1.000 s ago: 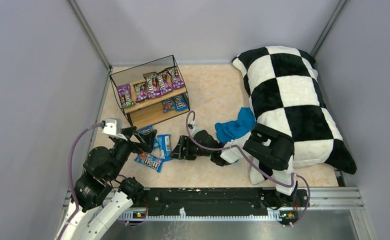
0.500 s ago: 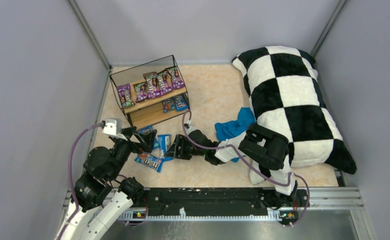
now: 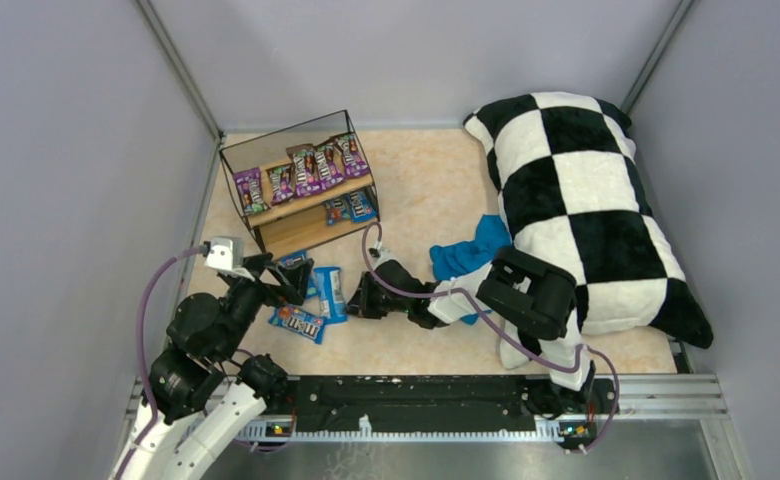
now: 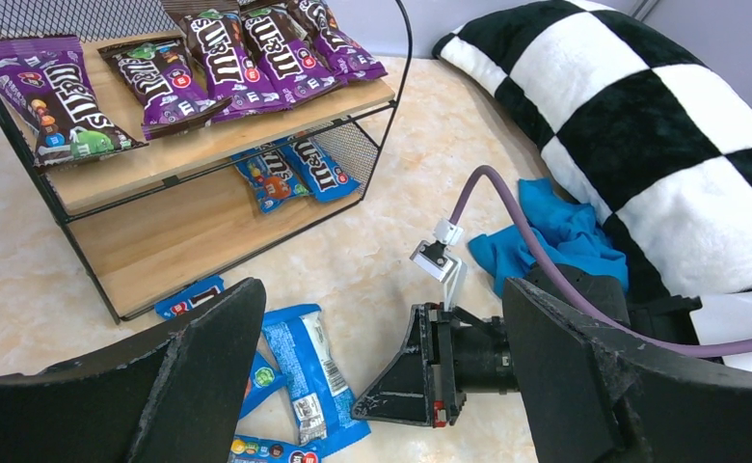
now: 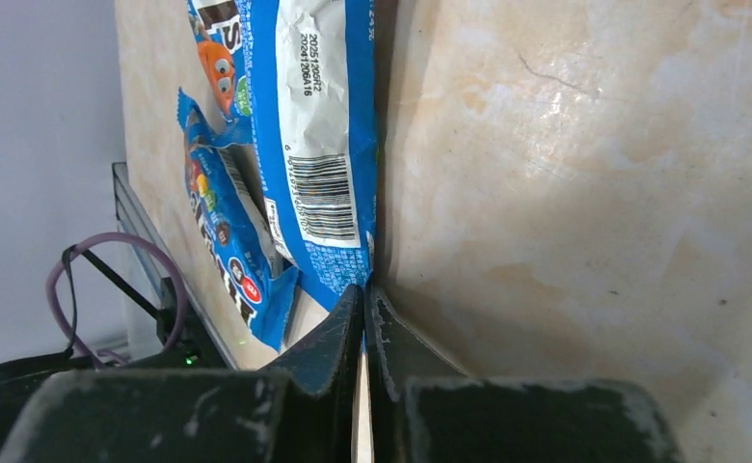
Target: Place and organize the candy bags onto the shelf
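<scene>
Shelf (image 4: 189, 230): a black wire frame with two light wooden boards, stood upright on the floor.
Upper board: five purple bags (image 4: 223, 53) are laid flat in a row, print upward, edges overlapped.
Lower board: two shelved blue bags (image 4: 295, 172) are laid side by side at the right end.
Floor: loose blue bags are scattered just before the shelf.
Face-down bag (image 5: 319, 145): white back and barcode are shown.
Face-up bag (image 3: 298, 322): laid touching it.
Partly hidden bag (image 4: 191, 297): laid at the shelf's foot.

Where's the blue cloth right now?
In the top view, the blue cloth lies just right of centre, bunched against the left edge of the checkered pillow.
</scene>
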Robot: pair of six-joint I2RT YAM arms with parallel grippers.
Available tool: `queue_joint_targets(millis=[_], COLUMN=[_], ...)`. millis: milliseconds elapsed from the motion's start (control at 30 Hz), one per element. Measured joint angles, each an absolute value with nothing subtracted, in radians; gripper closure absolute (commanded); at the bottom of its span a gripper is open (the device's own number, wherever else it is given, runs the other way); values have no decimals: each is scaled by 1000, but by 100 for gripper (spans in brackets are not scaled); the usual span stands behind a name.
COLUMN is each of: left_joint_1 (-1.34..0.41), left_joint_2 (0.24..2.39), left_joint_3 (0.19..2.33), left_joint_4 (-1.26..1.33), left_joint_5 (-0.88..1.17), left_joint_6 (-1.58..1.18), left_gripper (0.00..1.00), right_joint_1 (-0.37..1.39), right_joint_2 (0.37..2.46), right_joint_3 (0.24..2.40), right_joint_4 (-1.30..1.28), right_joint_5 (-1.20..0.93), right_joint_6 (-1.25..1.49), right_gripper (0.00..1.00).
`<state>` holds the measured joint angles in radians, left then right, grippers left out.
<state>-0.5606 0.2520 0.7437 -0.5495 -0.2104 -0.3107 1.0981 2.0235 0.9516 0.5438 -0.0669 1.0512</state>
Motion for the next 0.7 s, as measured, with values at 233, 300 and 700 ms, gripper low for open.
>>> queue_joint_targets(millis=[233, 300, 700], left_joint_1=[-561, -561, -561], left_joint_2=[252, 252, 252], left_joint_3=[744, 744, 744], left_joint_4=[-550, -550, -550], left_joint_5=[-218, -219, -219], left_joint_6=[-311, -311, -311], left_gripper=[1, 2, 1], right_joint_1=[1098, 1097, 1120], right_joint_2=[1917, 1845, 1850], right_joint_3=[954, 958, 1453], right_joint_4=[340, 224, -767], right_joint_5=[19, 67, 610], right_joint_6=[947, 882, 579], right_gripper=[100, 100, 86])
